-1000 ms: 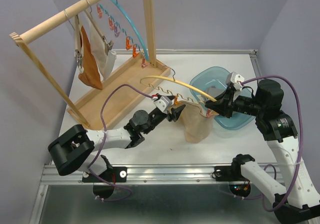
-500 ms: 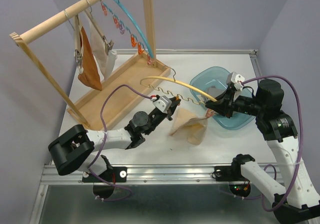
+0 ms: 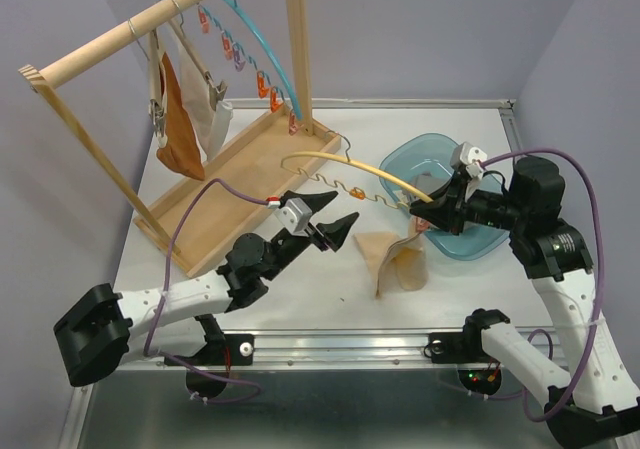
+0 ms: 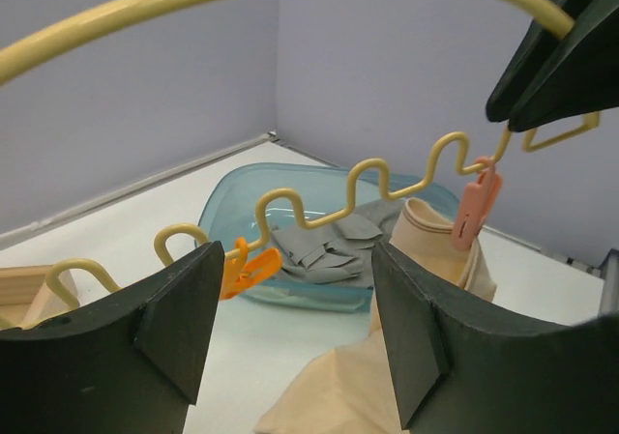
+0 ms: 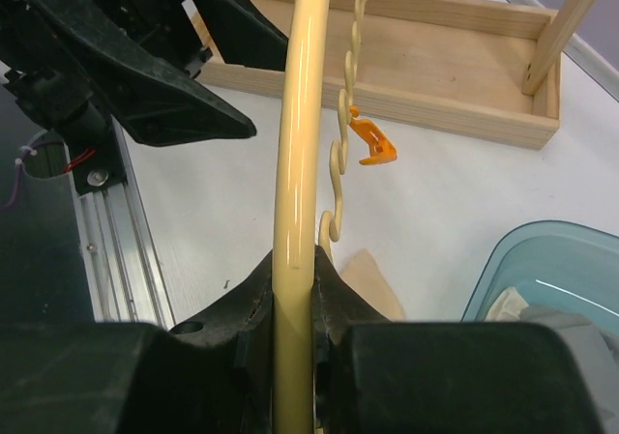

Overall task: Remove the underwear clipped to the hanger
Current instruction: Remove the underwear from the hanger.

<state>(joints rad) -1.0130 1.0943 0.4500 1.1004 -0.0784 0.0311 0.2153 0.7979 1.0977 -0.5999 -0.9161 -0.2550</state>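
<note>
Yellow hanger [image 5: 294, 163] clamped in outstretched right hand [image 3: 435, 212]; left hand [image 3: 344, 207] gapes.

left gripper [image 3: 344, 209] spread open, right gripper [image 3: 424, 216] clamped closed.

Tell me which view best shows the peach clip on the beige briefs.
Left wrist: the peach clip hangs off the hanger, biting the briefs' edge. Top view has it too small to judge; right wrist shows only the orange clip.

A white table [image 3: 470, 129] sits enclosed by plain lavender walls [image 3: 420, 29]. An aluminium rail [image 3: 330, 344] runs along its near edge.
</note>
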